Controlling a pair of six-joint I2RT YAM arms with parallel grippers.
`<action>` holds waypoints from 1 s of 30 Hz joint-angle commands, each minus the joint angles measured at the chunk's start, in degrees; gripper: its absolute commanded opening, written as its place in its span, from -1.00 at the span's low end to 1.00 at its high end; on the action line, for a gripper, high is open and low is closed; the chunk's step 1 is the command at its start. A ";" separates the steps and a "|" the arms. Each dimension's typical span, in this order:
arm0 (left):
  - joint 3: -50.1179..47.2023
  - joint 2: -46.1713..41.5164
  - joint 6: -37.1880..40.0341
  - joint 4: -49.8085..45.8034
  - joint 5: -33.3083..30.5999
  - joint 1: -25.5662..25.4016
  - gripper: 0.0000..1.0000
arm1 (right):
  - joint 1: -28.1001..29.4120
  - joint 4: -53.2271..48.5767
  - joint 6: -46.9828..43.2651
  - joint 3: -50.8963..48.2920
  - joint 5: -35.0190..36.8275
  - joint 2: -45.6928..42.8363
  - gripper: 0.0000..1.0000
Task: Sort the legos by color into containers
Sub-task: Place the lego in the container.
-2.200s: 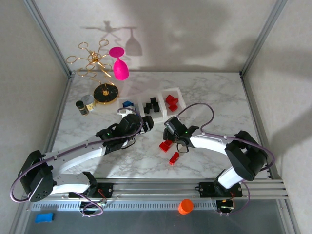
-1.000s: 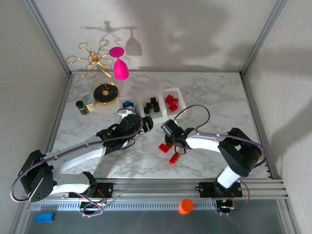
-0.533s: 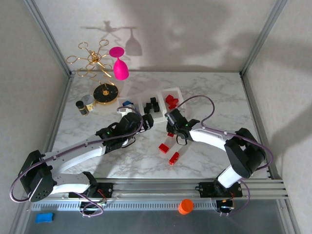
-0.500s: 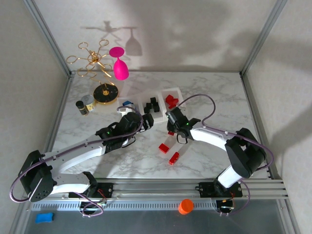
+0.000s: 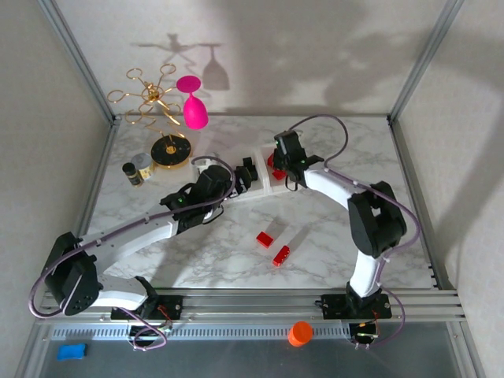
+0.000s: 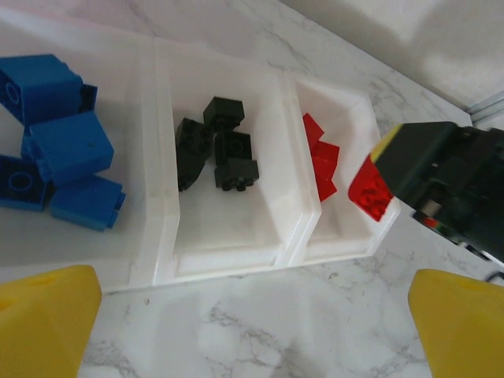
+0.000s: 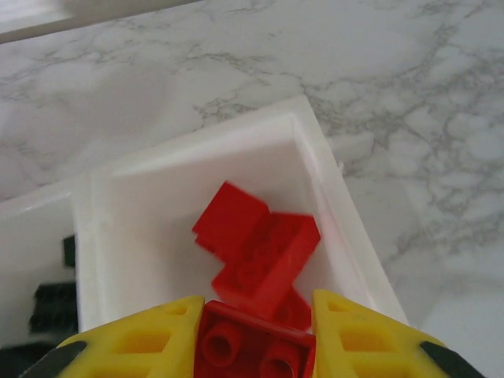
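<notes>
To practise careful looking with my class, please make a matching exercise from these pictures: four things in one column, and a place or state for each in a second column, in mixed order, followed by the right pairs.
Column 1
1. blue legos
2. black legos
3. right gripper
4. loose red legos

Column 2
A. on the marble top, outside the tray
B. in the left compartment
C. shut on a red lego over the right compartment
D. in the middle compartment

Pairs: 1-B, 2-D, 3-C, 4-A
</notes>
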 commanded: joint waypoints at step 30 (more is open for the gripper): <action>-6.65 -8.91 -1.41 -1.28 2.82 -0.54 0.99 | 5.48 -6.83 -3.43 -10.93 -6.21 -17.78 0.42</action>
